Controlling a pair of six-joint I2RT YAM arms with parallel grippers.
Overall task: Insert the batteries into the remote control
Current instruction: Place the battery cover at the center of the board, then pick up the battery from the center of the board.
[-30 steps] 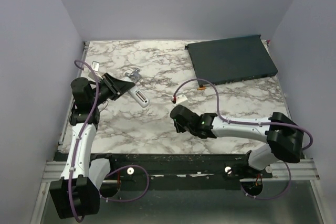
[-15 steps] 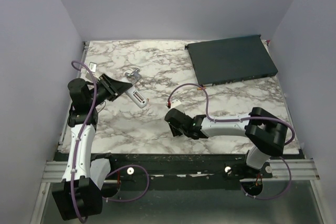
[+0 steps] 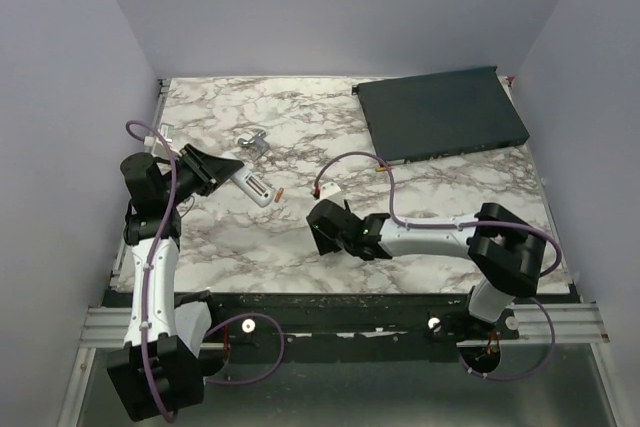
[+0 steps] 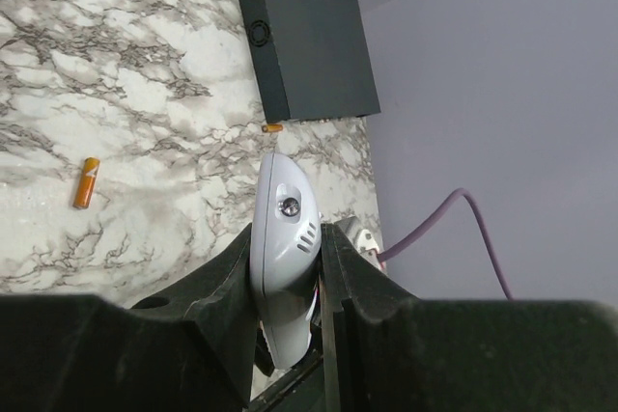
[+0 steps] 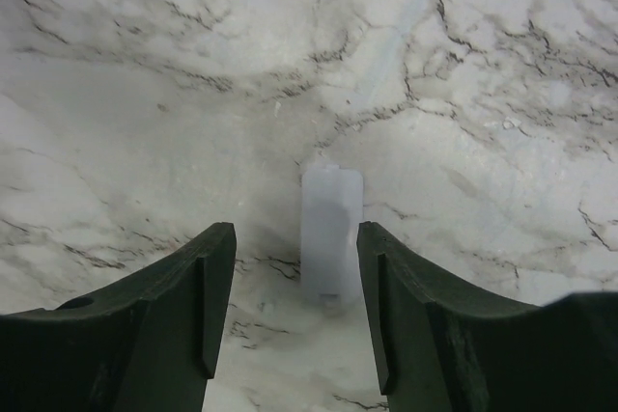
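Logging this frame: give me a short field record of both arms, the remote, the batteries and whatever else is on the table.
left gripper: shut on the remote control, gripped by its front and back faces
right gripper: open, low over the table, one finger on each side of the pale plastic piece
pale plastic piece: lying flat on the marble
nearer battery: loose on the table, not held
farther battery: loose, close to the dark box
dark box: far right corner
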